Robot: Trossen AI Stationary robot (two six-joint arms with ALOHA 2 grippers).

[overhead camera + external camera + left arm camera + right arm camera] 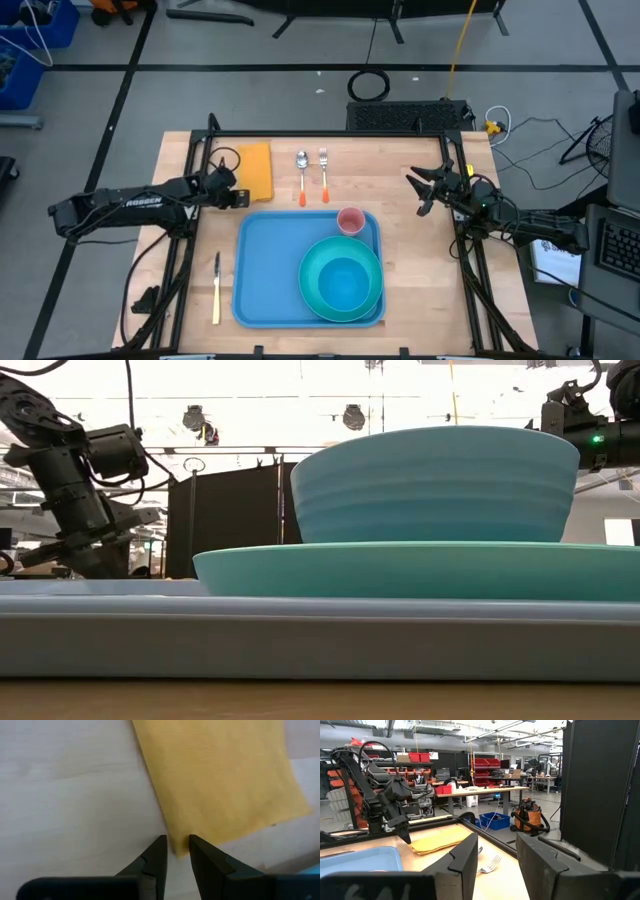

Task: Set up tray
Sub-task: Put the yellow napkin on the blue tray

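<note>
Your left gripper (176,851) was still part open at the yellow napkin's (255,170) near corner. The tray (262,270) lay just beside it; your right gripper (432,189), spread, waited farther off.

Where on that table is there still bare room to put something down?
Bare wood lies right of the tray, below the right gripper, and in the near-left corner beside the knife. The tray's left half is free. Crowded: napkin, spoon, fork, and the tray's right half with cup, plate and bowl.
</note>
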